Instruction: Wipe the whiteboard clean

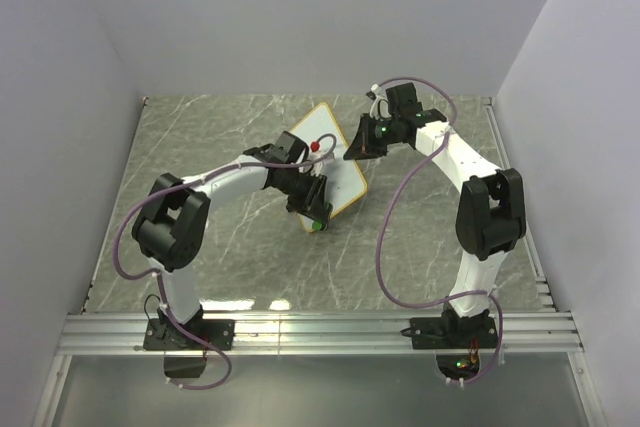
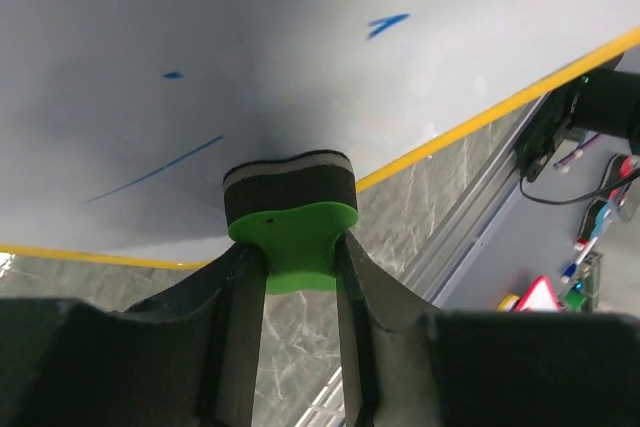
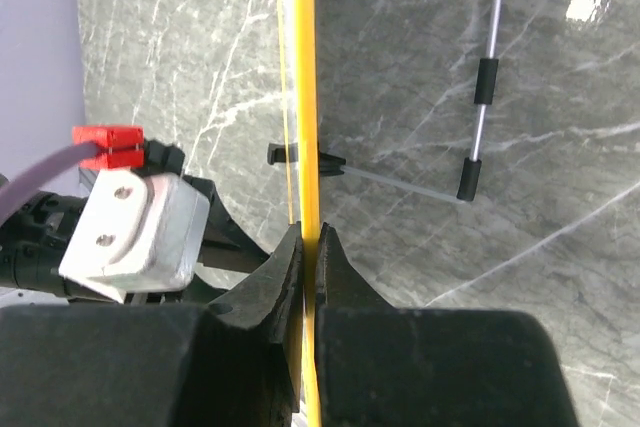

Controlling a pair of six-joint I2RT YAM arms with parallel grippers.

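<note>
The whiteboard [image 1: 330,152], white with a yellow-tan frame, stands tilted at the table's middle. In the left wrist view its white face [image 2: 300,57] fills the top and carries a few blue marks. My left gripper [image 1: 315,209] is shut on the green eraser [image 2: 296,237], whose dark felt pad presses against the board near its lower edge. My right gripper [image 1: 358,143] is shut on the board's right edge; the right wrist view shows the yellow frame [image 3: 307,97] edge-on between the fingertips [image 3: 290,252].
The board's wire stand legs [image 3: 480,87] with black sleeves rest on the grey marble table [image 1: 220,247]. Aluminium rails [image 1: 320,332] run along the near edge and the right side. Grey walls enclose the table.
</note>
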